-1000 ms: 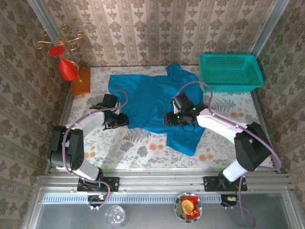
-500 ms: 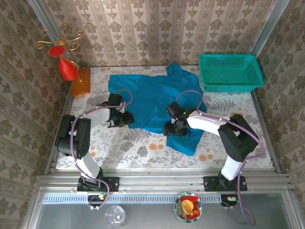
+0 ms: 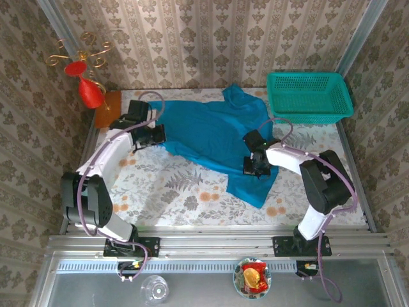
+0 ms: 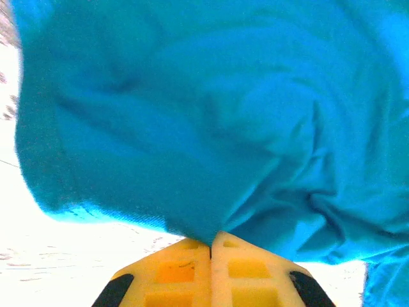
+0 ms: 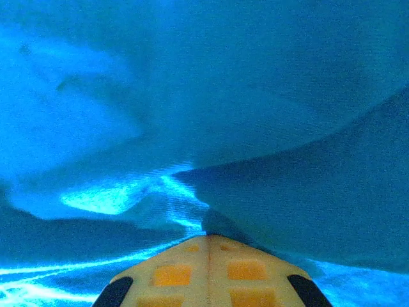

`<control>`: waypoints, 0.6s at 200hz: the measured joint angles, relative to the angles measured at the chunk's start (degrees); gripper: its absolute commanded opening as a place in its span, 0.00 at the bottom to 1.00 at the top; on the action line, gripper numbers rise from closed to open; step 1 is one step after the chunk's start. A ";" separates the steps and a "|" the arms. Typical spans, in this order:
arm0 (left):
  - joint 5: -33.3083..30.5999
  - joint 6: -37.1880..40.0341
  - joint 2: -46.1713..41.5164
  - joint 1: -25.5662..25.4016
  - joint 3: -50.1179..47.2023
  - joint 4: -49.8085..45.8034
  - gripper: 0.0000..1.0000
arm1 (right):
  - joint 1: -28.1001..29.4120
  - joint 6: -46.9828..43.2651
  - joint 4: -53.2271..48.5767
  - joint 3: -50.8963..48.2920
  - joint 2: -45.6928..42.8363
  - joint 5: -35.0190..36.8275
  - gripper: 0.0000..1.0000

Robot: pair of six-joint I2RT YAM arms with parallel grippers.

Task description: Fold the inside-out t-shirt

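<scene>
You hold the shirt (image 3: 211, 131), sprawled just left of the basket (image 3: 310, 75), at two spots, left gripper (image 4: 211, 246) pinched shut on the edge farthest from it, right gripper (image 5: 208, 240) pinched shut on a fold nearer the basket: grasp step, I'd say, so next lift and spread evenly.

So the table (image 3: 172, 192) has a pale floral-print top, ferns and orange blossoms all over it. Most of the far half is taken up by the bright blue t-shirt (image 3: 211, 137), lying rumpled, with one flap trailing toward the near right and a bunched corner right beside the basket (image 3: 308, 116). That one's teal plastic mesh, sitting in the far right corner. Over in the far left corner there's an orange block (image 3: 107, 109), just beside the shirt's left edge.
</scene>
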 measured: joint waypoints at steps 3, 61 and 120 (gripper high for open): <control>-0.22 0.33 -0.24 0.28 0.35 -0.46 0.00 | -0.39 -0.09 -0.02 -0.09 -0.07 0.00 0.00; -4.46 4.44 -1.49 5.90 -2.64 -8.00 0.15 | -4.94 -0.96 -0.46 -2.23 -2.23 0.09 0.06; -6.27 3.65 -5.84 6.19 -11.47 -8.44 0.41 | -5.11 -1.05 -4.17 -2.51 -5.75 1.53 0.31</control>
